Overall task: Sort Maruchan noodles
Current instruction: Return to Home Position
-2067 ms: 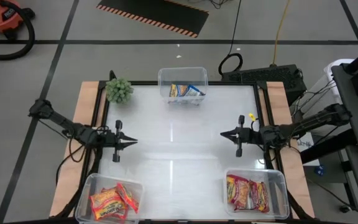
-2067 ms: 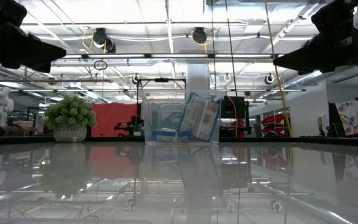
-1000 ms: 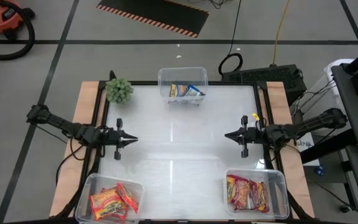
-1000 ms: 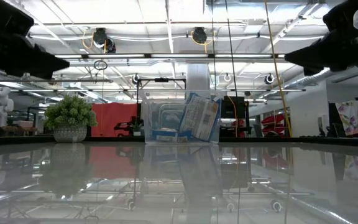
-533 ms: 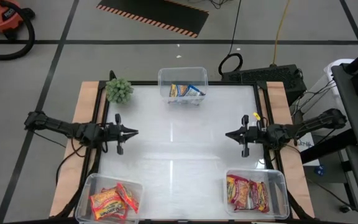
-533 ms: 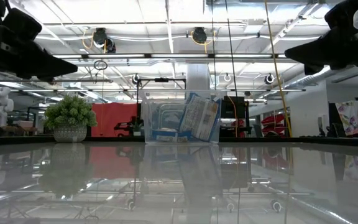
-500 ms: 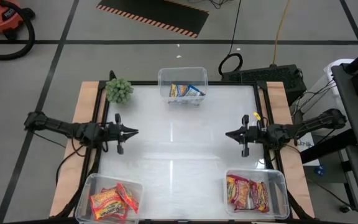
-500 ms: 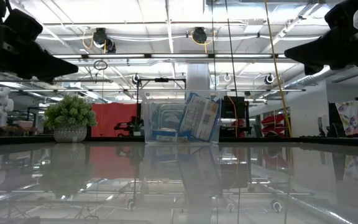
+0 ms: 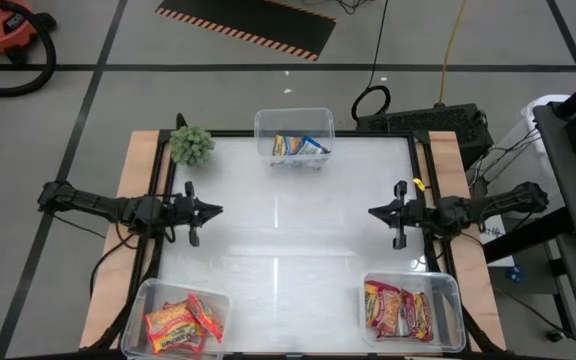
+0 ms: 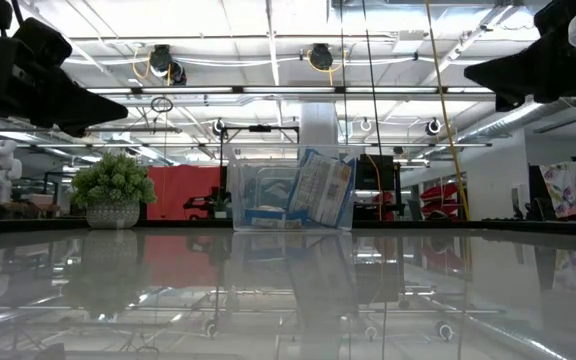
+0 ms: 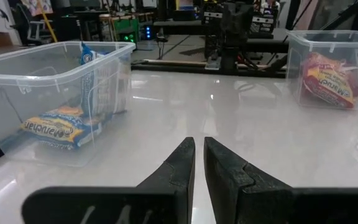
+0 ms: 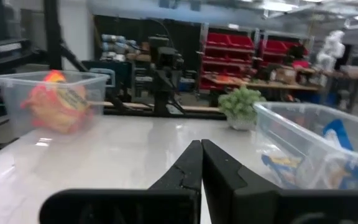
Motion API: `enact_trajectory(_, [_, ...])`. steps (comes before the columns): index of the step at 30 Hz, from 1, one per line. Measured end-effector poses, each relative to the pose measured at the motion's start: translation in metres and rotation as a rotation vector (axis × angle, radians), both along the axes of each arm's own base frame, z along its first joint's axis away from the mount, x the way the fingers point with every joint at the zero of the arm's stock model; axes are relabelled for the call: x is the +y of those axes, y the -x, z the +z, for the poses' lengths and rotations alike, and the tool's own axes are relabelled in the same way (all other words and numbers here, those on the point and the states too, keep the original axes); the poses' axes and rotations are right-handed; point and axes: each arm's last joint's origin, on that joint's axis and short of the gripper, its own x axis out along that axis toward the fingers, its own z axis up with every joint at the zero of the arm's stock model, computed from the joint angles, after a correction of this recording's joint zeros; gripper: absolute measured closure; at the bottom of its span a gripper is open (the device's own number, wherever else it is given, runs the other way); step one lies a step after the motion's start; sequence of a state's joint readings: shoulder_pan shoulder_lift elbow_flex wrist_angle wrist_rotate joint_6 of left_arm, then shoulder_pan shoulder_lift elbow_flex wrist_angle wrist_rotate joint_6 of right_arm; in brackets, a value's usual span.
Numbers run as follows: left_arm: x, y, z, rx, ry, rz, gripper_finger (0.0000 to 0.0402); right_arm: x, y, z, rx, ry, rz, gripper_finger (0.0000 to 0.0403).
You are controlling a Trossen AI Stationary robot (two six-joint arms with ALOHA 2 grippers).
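The Maruchan noodles lie in three clear tubs. Blue-and-white packets (image 9: 298,147) stand in the far tub, orange-yellow and red ones (image 9: 178,322) lie in the near-left tub, and red ones (image 9: 398,310) lie in the near-right tub. My left gripper (image 9: 218,211) hovers at the table's left side, shut on nothing and pointing right. My right gripper (image 9: 371,212) hovers at the right side, shut on nothing and pointing left. The left wrist view shows the blue packets (image 11: 73,121) and the red packets (image 11: 328,71). The right wrist view shows the orange packets (image 12: 58,102).
A green bushy plant (image 9: 192,145) stands at the far-left corner. The far tub (image 9: 263,125) sits mid far edge, the other tubs (image 9: 143,300) (image 9: 453,290) at the near corners. The white tabletop (image 9: 288,230) lies bare between the grippers. Wooden rails border the table's left and right sides.
My left gripper has moved a little toward the table's far edge and then held still. My right gripper has drawn back slightly toward the right edge. Both have stayed shut. The packets and tubs have not moved.
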State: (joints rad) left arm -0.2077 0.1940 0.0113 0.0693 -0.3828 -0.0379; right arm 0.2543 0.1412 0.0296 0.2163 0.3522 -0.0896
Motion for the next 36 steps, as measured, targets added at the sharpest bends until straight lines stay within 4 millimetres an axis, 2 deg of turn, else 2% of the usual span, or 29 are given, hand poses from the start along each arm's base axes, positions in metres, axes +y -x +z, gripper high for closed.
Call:
enact_trajectory(15, [0.001,0.000,0.001,-0.005,-0.029,0.018,0.0362,-0.009,0.006,0.002,-0.039,0.033,0.040,0.0403])
enact_trajectory(21, [0.001,0.000,0.001,-0.004,-0.032,0.019,0.0362,-0.014,0.005,-0.001,-0.016,-0.007,0.084,0.0403])
enact_trajectory(29, [0.001,0.000,0.001,-0.004,-0.029,0.019,0.0362,-0.020,0.005,-0.002,-0.006,-0.006,0.028,0.0403])
enact_trajectory(36, [0.001,0.000,0.000,0.005,-0.036,0.024,0.0362,-0.020,0.005,-0.007,0.039,-0.074,0.031,0.0403])
